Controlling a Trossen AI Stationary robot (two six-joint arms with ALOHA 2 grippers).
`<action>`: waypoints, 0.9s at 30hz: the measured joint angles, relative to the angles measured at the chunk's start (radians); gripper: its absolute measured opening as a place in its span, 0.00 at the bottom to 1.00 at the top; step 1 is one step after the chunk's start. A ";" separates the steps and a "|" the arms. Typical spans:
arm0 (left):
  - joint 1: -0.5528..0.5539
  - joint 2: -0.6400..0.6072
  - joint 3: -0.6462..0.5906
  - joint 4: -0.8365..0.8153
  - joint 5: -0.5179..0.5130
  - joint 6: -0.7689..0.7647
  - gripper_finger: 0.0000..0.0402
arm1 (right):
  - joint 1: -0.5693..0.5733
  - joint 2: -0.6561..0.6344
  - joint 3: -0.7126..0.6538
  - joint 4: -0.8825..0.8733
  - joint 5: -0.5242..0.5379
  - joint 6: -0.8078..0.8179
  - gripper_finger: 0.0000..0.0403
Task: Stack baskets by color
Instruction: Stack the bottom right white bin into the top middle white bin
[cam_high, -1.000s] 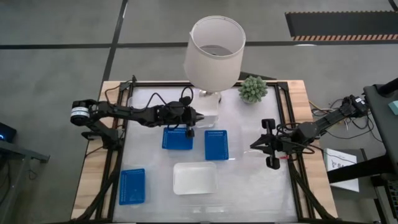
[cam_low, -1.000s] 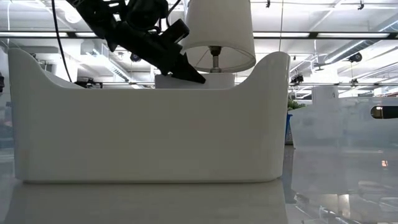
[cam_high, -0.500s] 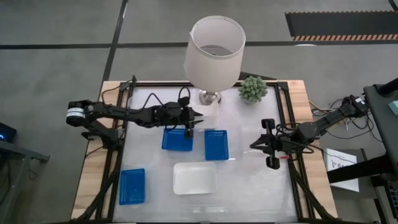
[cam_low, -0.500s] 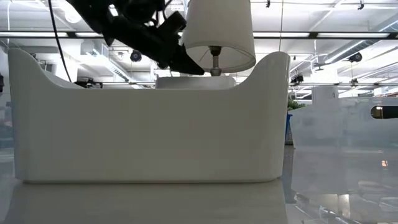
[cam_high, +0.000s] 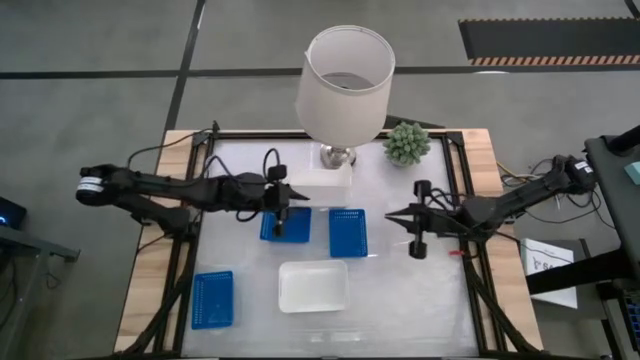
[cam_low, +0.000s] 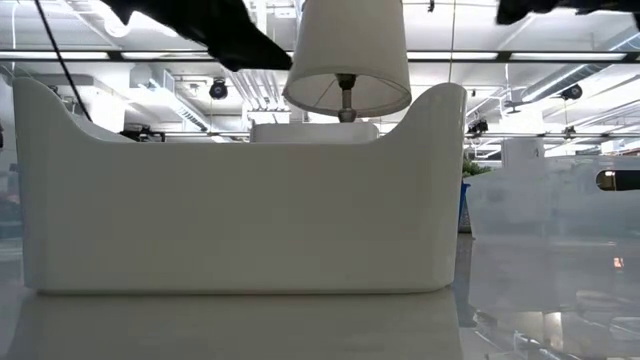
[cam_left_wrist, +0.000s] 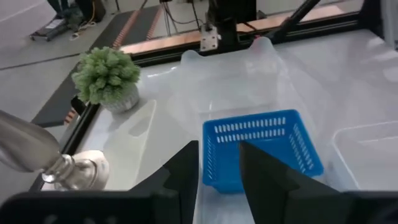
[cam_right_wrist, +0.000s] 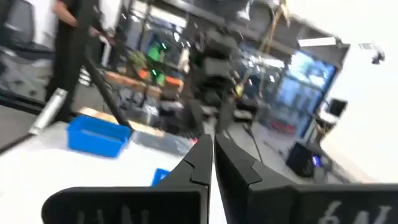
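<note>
Three blue baskets rest flat on the table: one (cam_high: 285, 228) under my left gripper, one (cam_high: 348, 232) at the middle, one (cam_high: 212, 299) near left. One white basket (cam_high: 313, 286) sits at the near middle and fills the low view (cam_low: 240, 190). Another white basket (cam_high: 322, 183) lies by the lamp's foot. My left gripper (cam_high: 290, 203) hovers open and empty above the first blue basket's far edge, its fingers (cam_left_wrist: 183, 177) apart. My right gripper (cam_high: 390, 214) is shut and empty, raised right of the middle blue basket, pointing at the table's left.
A white-shaded lamp (cam_high: 345, 70) and a small potted plant (cam_high: 407, 143) stand at the far edge. A see-through container (cam_left_wrist: 242, 74) sits right of the middle blue basket (cam_left_wrist: 261, 149). Black frame rails run along the table's left and right sides.
My left gripper has opened off the white basket by the lamp's foot, risen, and drawn back toward the table's left edge. The basket has come down and a little nearer. My right gripper has swung toward the table's middle and tipped upward, still shut.
</note>
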 joint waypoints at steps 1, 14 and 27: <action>-0.009 -0.016 -0.021 0.011 -0.014 -0.002 0.24 | -0.023 0.034 0.021 -0.017 -0.008 0.023 0.02; -0.038 -0.248 -0.285 0.288 -0.081 0.038 0.22 | -0.257 0.481 0.502 -0.531 -0.071 0.212 0.02; -0.037 -0.403 -0.353 0.525 -0.181 0.413 0.22 | -0.430 0.764 1.014 -1.068 -0.301 0.276 0.32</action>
